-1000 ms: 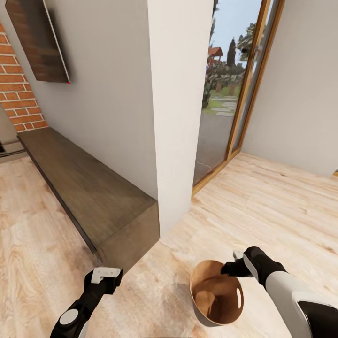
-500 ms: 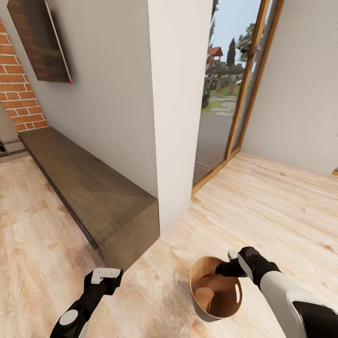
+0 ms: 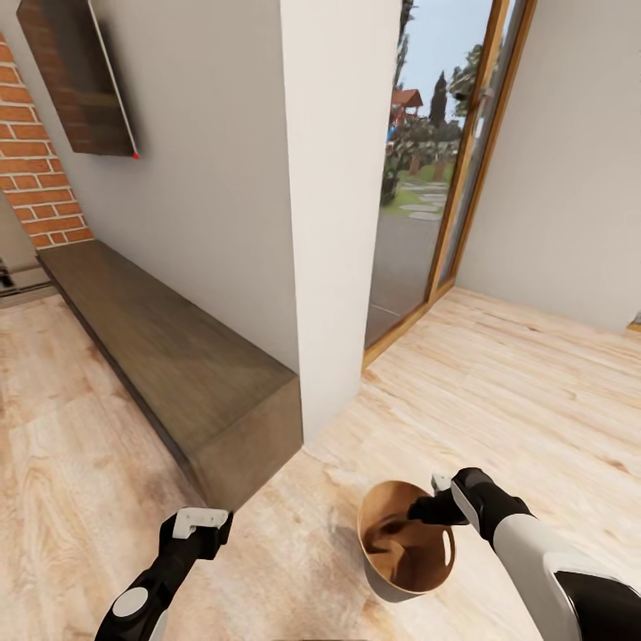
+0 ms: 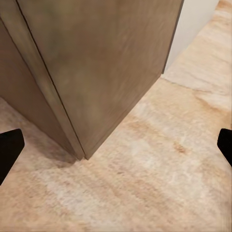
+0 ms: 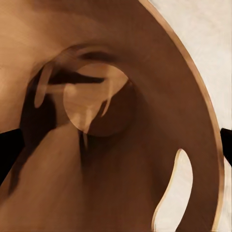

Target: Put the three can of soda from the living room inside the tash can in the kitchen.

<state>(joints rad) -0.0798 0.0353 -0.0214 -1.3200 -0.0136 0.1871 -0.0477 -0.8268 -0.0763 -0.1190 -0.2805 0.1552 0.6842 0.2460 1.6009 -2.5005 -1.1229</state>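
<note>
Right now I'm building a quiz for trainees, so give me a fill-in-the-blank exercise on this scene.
1. The right claw is open over the trash can, not gripping its ____.
2. Inside, the trash can holds ____ cans.
3. The left claw is ____ and carries nothing.
4. The low dark cabinet stands against the wall, below the ____.

Missing words: rim; no; open; TV

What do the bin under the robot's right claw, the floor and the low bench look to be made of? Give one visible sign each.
Bin: likely coppery metal or plastic, smooth sheen. Floor: light wood planks, visible grain. Low bench: dark matt wood, faint grain.
</note>
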